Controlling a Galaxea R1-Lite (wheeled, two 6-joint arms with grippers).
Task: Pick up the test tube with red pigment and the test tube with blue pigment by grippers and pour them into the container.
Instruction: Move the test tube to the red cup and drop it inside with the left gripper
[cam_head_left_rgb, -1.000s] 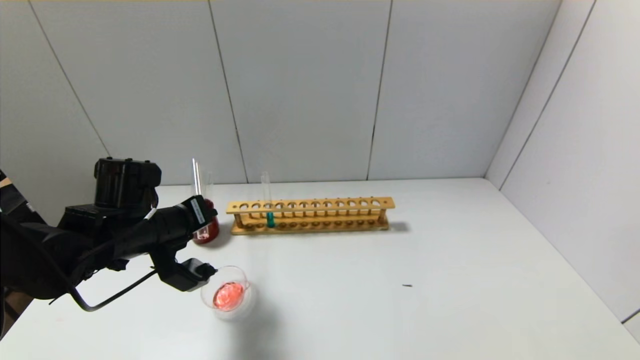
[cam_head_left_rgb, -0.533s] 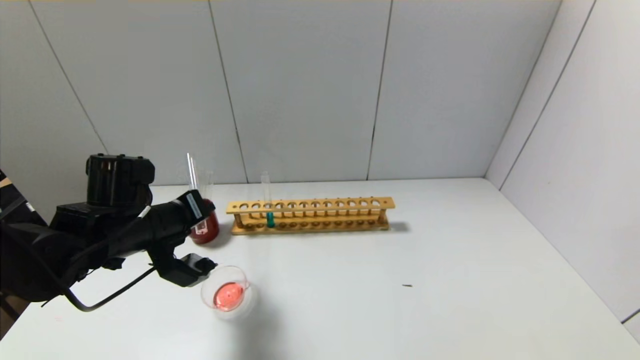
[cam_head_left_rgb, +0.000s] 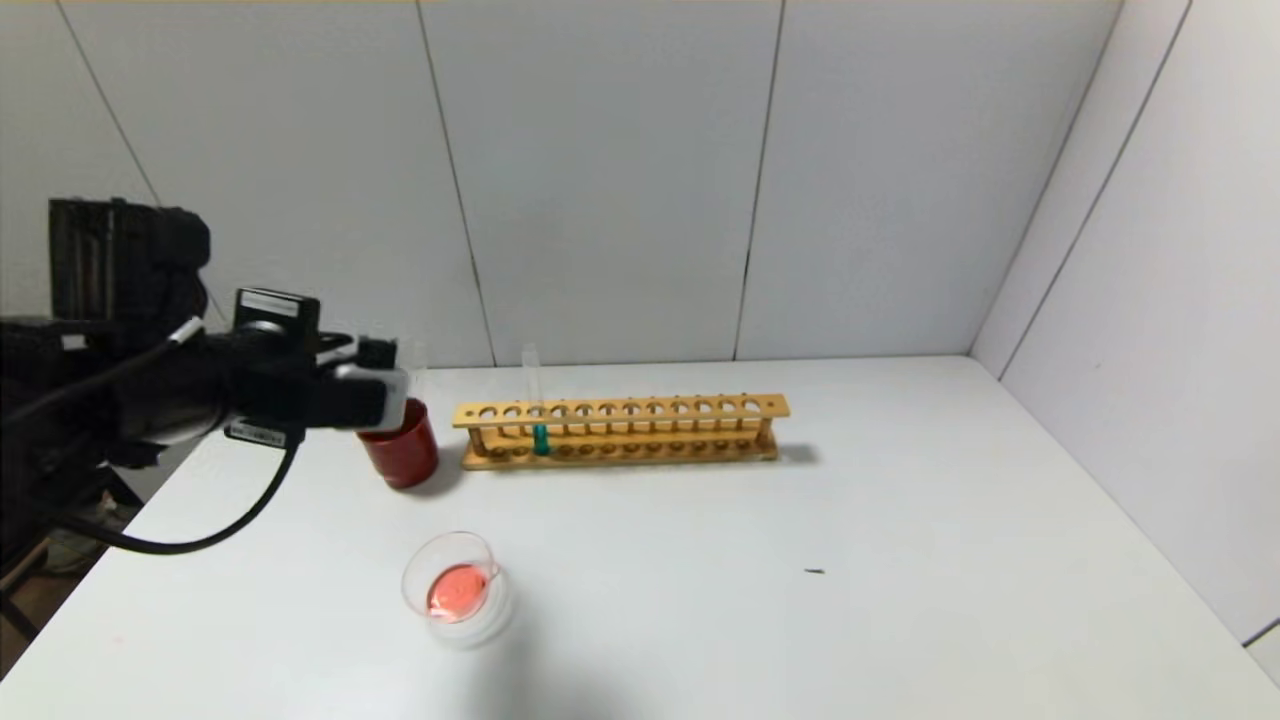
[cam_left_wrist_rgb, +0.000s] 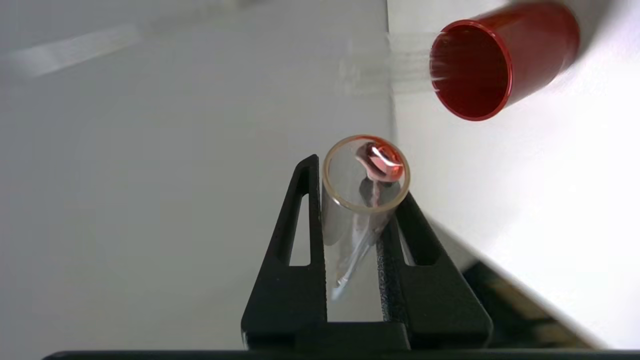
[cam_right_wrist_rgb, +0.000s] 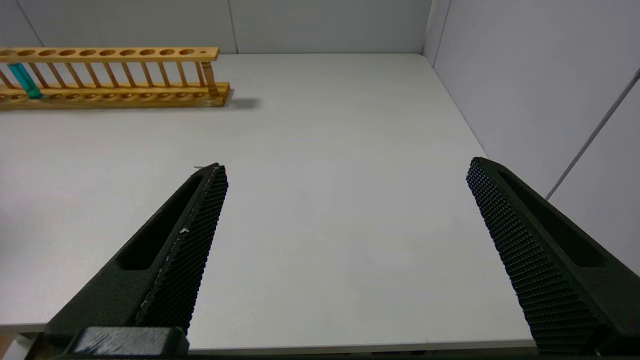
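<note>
My left gripper (cam_head_left_rgb: 385, 385) is raised at the table's back left, just left of and above the dark red cup (cam_head_left_rgb: 405, 455). In the left wrist view the gripper (cam_left_wrist_rgb: 357, 180) is shut on the red-pigment test tube (cam_left_wrist_rgb: 367, 172), seen mouth-on, with only a red drop left in its bottom. The glass dish (cam_head_left_rgb: 455, 590) sits at the front left and holds red liquid. The blue-pigment tube (cam_head_left_rgb: 540, 435) stands in the wooden rack (cam_head_left_rgb: 620, 410), and also shows in the right wrist view (cam_right_wrist_rgb: 22, 80). My right gripper (cam_right_wrist_rgb: 345, 167) is open and empty over the table's front right edge.
The red cup (cam_left_wrist_rgb: 495, 60) stands between the left gripper and the rack's left end. The rack (cam_right_wrist_rgb: 115, 52) runs along the back of the table. White walls close in the back and right sides. A small dark speck (cam_head_left_rgb: 815, 571) lies right of centre.
My left arm has lifted a little beside the red cup, turning the tube from upright to roughly level. The dish and rack have not moved.
</note>
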